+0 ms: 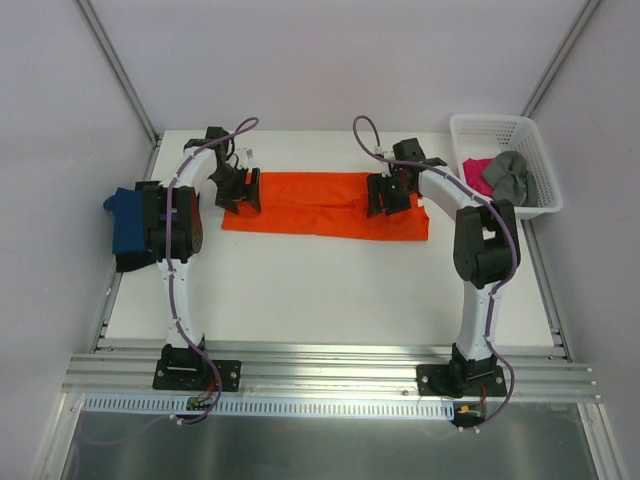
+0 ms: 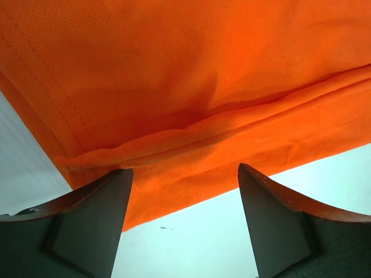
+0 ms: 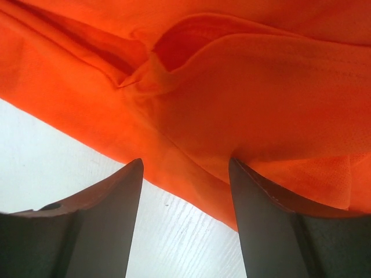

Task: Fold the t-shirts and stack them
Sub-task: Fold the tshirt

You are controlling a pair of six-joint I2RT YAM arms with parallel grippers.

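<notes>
A bright orange t-shirt [image 1: 320, 205] lies flat on the white table [image 1: 330, 290], folded into a long strip running left to right. My left gripper [image 1: 240, 192] hovers over its left end, fingers spread wide; in the left wrist view the orange t-shirt [image 2: 191, 87] shows its near hem just past the open gripper [image 2: 184, 169]. My right gripper [image 1: 388, 193] is over the right part of the strip. In the right wrist view the orange t-shirt [image 3: 232, 87] shows a folded edge that crosses between the parted tips of the open gripper [image 3: 185, 160]. Neither gripper clamps cloth.
A dark blue folded t-shirt [image 1: 125, 220] sits on a darker one at the table's left edge, partly behind the left arm. A white lattice basket [image 1: 505, 130] at the back right holds a magenta t-shirt [image 1: 476, 172] and a grey t-shirt [image 1: 508, 175].
</notes>
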